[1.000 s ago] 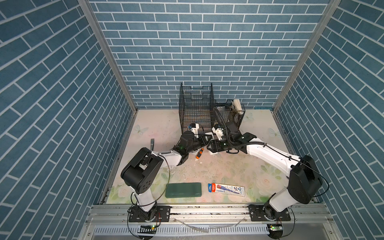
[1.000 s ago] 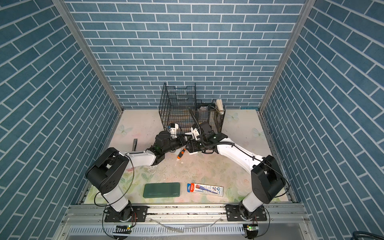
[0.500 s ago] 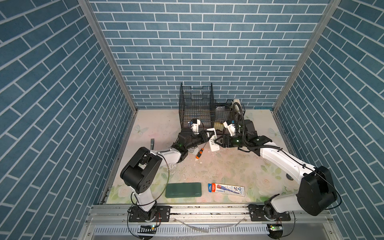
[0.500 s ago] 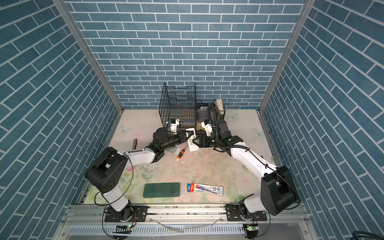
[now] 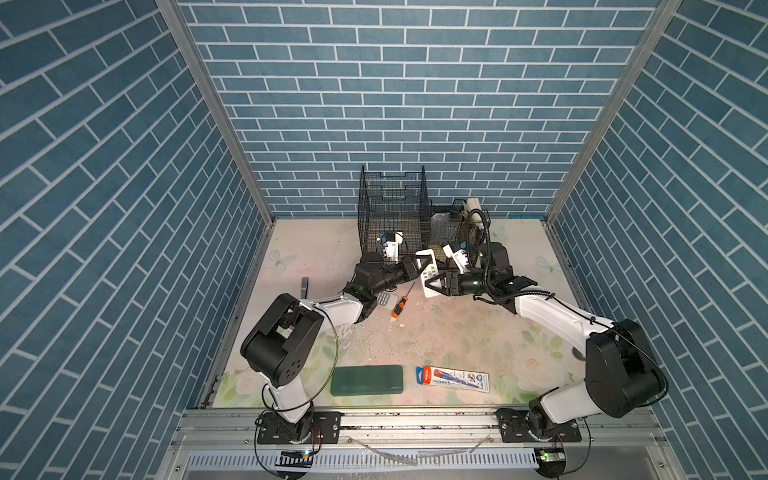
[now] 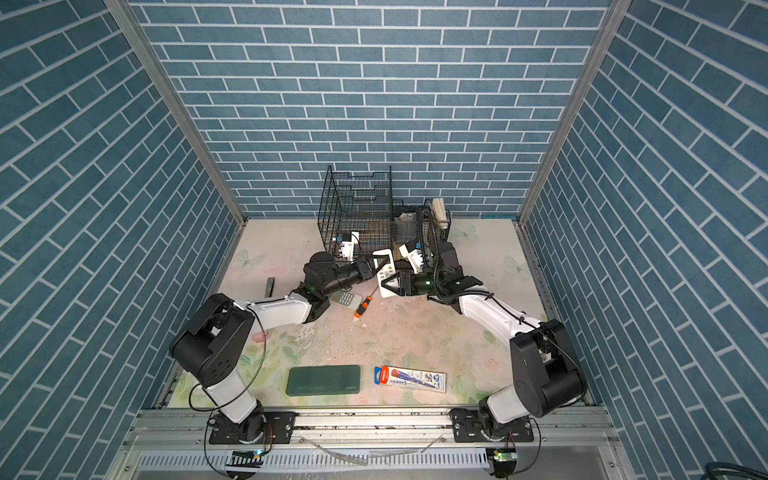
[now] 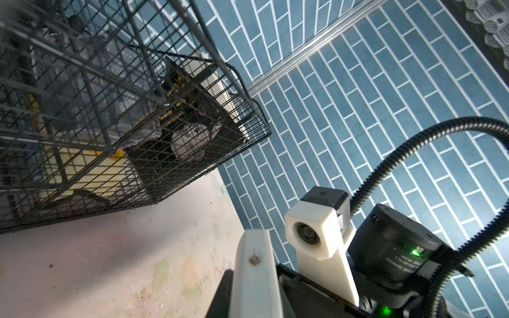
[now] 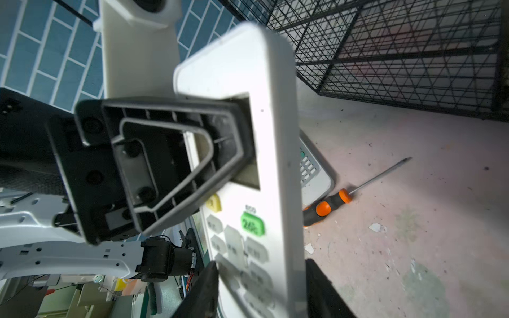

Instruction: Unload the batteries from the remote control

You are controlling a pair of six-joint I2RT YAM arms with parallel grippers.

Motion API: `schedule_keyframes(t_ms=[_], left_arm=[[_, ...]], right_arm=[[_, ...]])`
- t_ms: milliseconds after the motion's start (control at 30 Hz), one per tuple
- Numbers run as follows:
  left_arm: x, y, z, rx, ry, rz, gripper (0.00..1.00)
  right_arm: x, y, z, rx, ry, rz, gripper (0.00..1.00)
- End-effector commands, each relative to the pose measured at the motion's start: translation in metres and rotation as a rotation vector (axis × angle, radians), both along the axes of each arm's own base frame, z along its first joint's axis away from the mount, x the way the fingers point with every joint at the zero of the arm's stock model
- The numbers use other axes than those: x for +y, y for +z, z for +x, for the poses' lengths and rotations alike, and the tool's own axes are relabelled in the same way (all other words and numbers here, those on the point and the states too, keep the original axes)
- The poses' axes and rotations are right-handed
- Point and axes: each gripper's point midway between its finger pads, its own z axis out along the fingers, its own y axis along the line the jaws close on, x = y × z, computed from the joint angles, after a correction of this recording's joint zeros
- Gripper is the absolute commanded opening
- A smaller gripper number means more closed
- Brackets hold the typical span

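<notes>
Right gripper (image 5: 435,286) is back from the wire basket (image 5: 392,208) and now straddles the lower end of the remote (image 5: 430,272), mid-frame. Its jaws are narrowing, can't tell if clamped yet. Left gripper (image 5: 420,262) clamps the top end, holding the remote off the table. Batteries not visible, presumably still inside. Reads as a two-handed hold before opening it.

You have two remotes in both top views: a white remote (image 5: 430,272) at centre and a grey remote (image 5: 384,300) just lower left of it. Count one screwdriver (image 5: 400,306) beside them. Near the bottom edge there is one dark green case (image 5: 367,379) and one printed pack (image 5: 453,378). Two wire baskets stand at the back, a tall basket (image 5: 390,195) and a low basket (image 5: 442,226). One dark strip (image 5: 304,286) lies at left. There are two arms, the left arm (image 5: 332,309) and the right arm (image 5: 552,311).
</notes>
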Motion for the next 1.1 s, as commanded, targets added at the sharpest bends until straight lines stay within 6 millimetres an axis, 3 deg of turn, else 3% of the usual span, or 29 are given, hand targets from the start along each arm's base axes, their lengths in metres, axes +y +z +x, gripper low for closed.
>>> schedule_keyframes(t_ms=[0, 500, 800, 1067], left_arm=[[-0.003, 0.031, 0.001, -0.091, -0.026, -0.069, 0.00], [-0.006, 0.044, -0.002, -0.171, -0.052, -0.117, 0.00], [-0.007, 0.037, 0.000, -0.179, -0.048, -0.114, 0.00], [-0.008, 0.031, 0.004, -0.169, -0.043, -0.128, 0.00]], right_arm=[[0.004, 0.007, -0.008, -0.003, 0.055, 0.077, 0.47], [0.005, 0.038, -0.009, -0.021, 0.108, 0.246, 0.41], [0.005, 0.044, -0.012, -0.028, 0.130, 0.271, 0.38], [0.005, 0.045, -0.015, -0.025, 0.136, 0.273, 0.26]])
